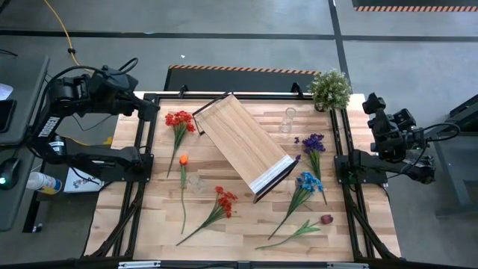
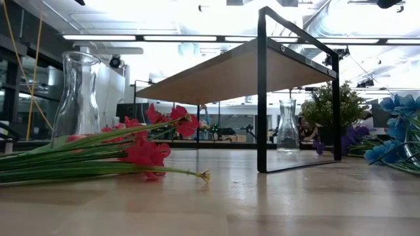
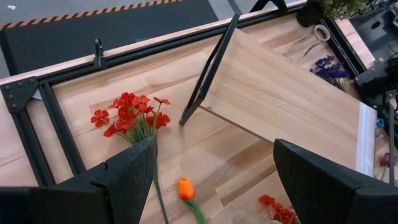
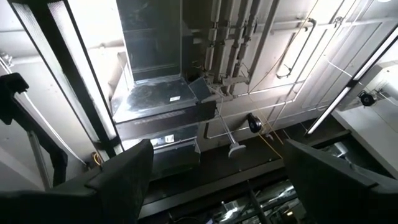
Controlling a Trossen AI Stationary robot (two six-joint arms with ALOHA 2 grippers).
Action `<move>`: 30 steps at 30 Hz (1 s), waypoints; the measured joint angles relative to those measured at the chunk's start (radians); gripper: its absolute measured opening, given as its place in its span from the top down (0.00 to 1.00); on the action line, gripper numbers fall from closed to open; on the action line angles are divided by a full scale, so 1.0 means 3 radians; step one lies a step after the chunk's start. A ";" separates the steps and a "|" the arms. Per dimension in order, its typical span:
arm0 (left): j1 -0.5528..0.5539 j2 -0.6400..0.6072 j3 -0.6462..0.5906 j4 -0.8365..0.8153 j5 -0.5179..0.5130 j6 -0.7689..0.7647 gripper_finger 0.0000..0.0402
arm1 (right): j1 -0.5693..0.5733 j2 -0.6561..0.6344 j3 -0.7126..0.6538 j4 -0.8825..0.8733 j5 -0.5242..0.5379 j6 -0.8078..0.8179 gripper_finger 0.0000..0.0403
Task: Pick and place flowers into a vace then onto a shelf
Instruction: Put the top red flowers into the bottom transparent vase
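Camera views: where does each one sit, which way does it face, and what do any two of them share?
High: overhead, straight down on the table, both arms at its sides.
Low: table height, level across flowers and under the shelf; no arm shows.
Left wrist: looks down past its open left gripper at the red flowers.
Right wrist: open right gripper faces ceiling pipes.
Shared: high and left wrist both show the shelf and red flowers.

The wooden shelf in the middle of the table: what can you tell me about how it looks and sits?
The shelf is a rectangular board of pale wood planks on a thin black metal frame, with a white strip at one short end. It stands upright on its legs on the table, turned diagonally. Nothing rests on it. Red flowers and a clear glass vase lie close by, none touching it.
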State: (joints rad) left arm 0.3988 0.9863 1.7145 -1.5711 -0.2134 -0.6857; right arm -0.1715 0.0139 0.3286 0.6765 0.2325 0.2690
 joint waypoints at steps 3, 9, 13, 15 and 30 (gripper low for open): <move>-0.0001 0.0000 0.0000 0.0000 0.0003 0.0000 0.12 | 0.0000 0.0000 0.0000 0.0000 0.0000 -0.0001 0.15; 0.0000 0.0017 -0.0181 0.0001 0.0092 -0.0043 0.12 | 0.0000 0.0000 0.0000 -0.0006 0.0000 -0.0001 0.15; 0.0000 -0.0026 -0.0536 0.0001 0.0230 -0.0090 0.12 | 0.0000 0.0000 0.0000 -0.0021 0.0000 -0.0001 0.15; -0.0001 -0.0046 -0.0728 -0.0001 0.0259 -0.0121 0.12 | -0.0001 0.0000 0.0000 -0.0024 0.0001 -0.0002 0.15; -0.0001 -0.0367 -0.1956 0.0631 0.0363 -0.0187 0.12 | -0.0001 0.0000 0.0000 -0.0041 0.0027 -0.0026 0.15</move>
State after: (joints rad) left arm 0.3985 0.8763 1.1279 -1.3819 -0.1047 -0.7419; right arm -0.1716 0.0139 0.3286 0.6643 0.2405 0.2611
